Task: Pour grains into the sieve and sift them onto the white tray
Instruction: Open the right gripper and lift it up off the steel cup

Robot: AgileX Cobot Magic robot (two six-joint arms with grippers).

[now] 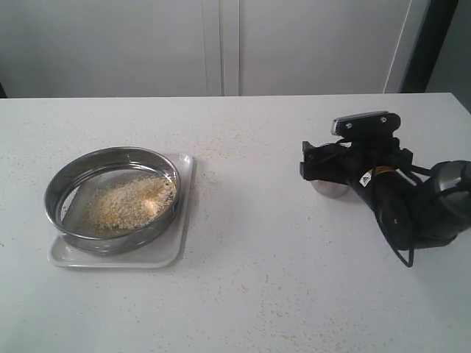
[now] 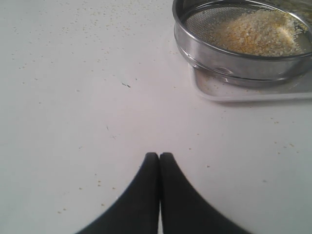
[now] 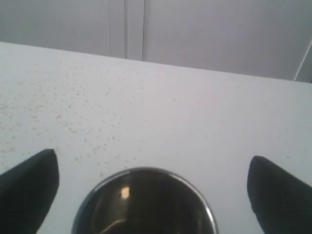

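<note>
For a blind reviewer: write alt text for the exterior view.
A steel sieve holding grains sits on a white tray at the left of the table; at right, the right end effector straddles a small steel cup.

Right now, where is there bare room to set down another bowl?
The wide middle of the table, between the white tray and the steel cup, is bare apart from stray grains; so is the front strip. Crowded: the sieve on the tray at left, the right arm over the cup.

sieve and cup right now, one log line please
sieve: on white tray, holding grains | right gripper: open around steel cup on table | left gripper: shut, over table
</note>
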